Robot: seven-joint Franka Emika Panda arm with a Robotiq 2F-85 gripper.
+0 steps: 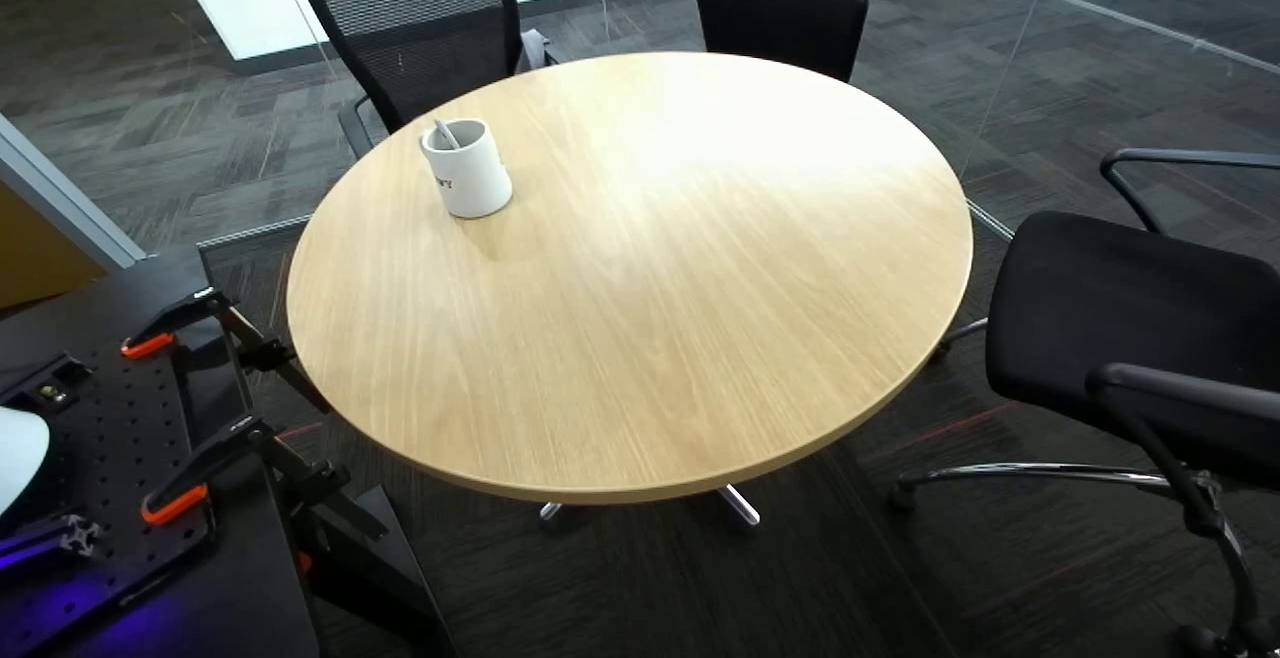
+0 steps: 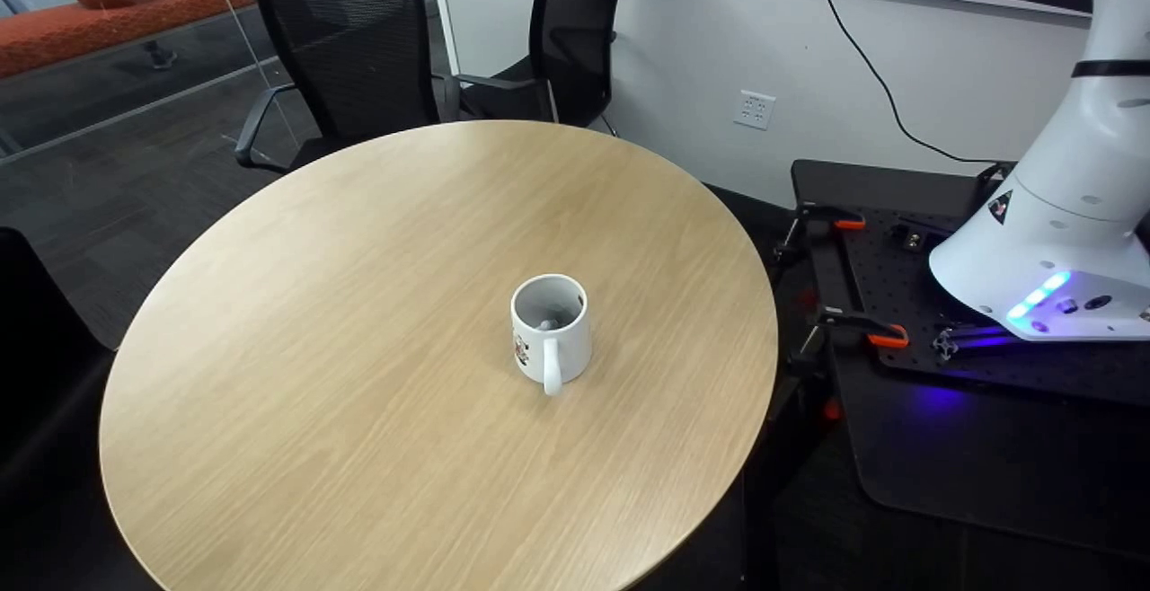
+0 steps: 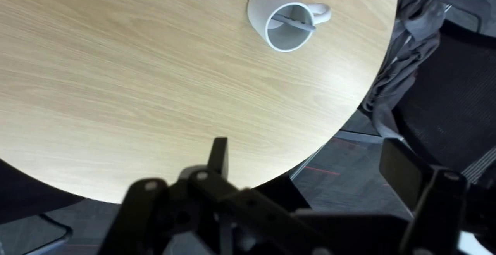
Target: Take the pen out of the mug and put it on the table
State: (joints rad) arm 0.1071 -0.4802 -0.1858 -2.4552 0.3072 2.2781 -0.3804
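"Where's the mug (image 3: 263, 11) from the gripper (image 3: 305, 157)?"

"Ahead of it in the wrist view, well apart, upright on the table (image 3: 135, 73)."

"And the pen (image 3: 295, 23)?"

"In the mug, tilted, its upper end at the rim just beside the handle (image 3: 325, 13), which points to the gripper's right."

"What else is on that side?"

"A chair (image 3: 453, 88), past the table's edge, with a cloth (image 3: 412, 49) against it."

"And that edge?"

"It curves across the view, showing between the gripper's fingers (image 3: 403, 173)."
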